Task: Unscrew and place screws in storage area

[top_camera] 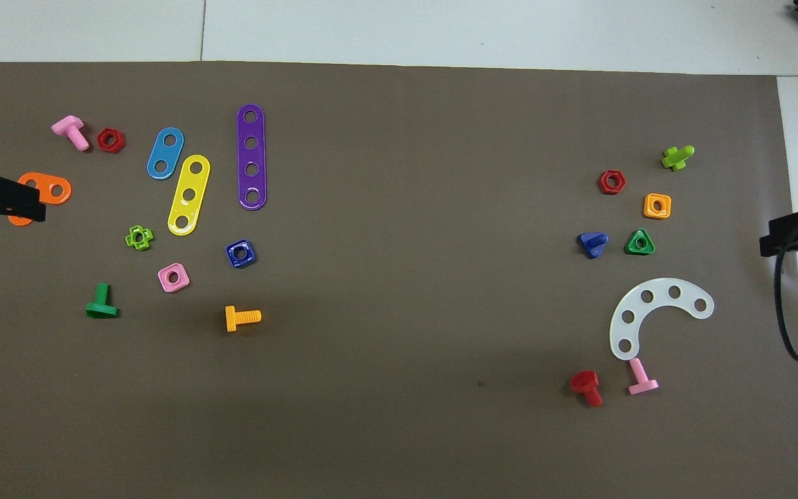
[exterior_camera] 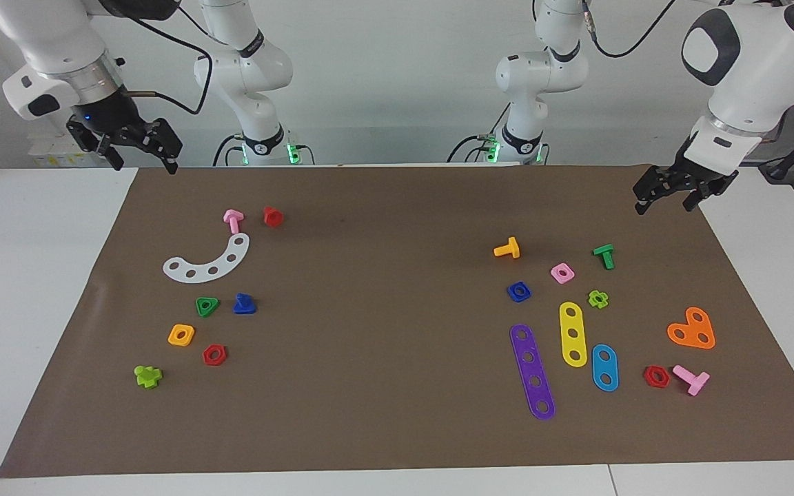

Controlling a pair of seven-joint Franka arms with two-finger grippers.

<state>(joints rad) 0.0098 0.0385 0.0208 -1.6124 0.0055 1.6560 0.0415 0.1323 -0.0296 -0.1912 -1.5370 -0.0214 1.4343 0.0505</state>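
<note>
Here, in the facing view, the blue screw (exterior_camera: 244, 304) lies loose on the brown mat (exterior_camera: 397, 427), just beside the green triangular nut (exterior_camera: 207, 306) and near the white curved strip (exterior_camera: 208, 263), inside the storage area toward the right arm's end of the table. Nothing is threaded onto it. The right claw (exterior_camera: 136, 149) hangs raised over the mat's corner at the robots' end, fingers spread and empty. The left claw (exterior_camera: 669, 190) waits over the mat's edge at the left arm's end, likewise released and holding nothing.

From overhead, the blue screw (top_camera: 592, 243) sits apart from the green triangular nut (top_camera: 639, 242), with the orange nut (top_camera: 657, 205) and red nut (top_camera: 611, 181) farther from the robots. Only the tip of the right claw (top_camera: 797, 234) shows at the mat's edge, and the left claw (top_camera: 1, 199) covers part of the orange plate (top_camera: 55, 188).

This screw looks delivered. Whether other bolts by the purple strip (top_camera: 251, 156) remain to move, I cannot tell.
</note>
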